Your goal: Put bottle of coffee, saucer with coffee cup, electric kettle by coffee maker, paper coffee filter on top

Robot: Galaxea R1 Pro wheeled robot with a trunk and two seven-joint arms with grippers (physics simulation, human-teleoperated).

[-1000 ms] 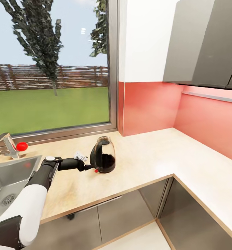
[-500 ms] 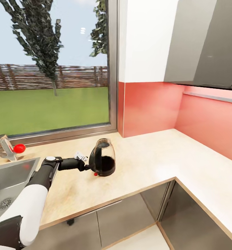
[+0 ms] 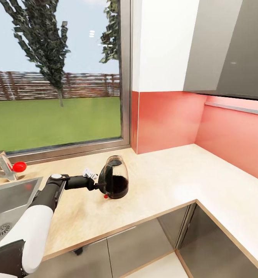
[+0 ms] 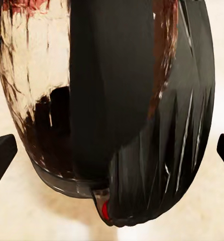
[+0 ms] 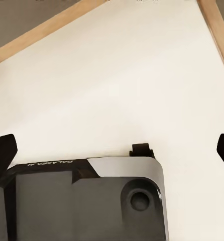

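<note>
My left claw [image 3: 99, 187] is clenched on the electric kettle [image 3: 114, 177], which has stayed in place on the kitchen countertop [image 3: 163, 181]; the coffee maker's spot lies ahead.

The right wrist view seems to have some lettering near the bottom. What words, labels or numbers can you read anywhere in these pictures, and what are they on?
"GALAXEA AI", upside down in this view, in small pale letters on the robot's dark base panel; the last letters are hard to make out.
The electric kettle, the kitchen countertop, the sink and the grey wall cabinets: no writing to be seen.
</note>
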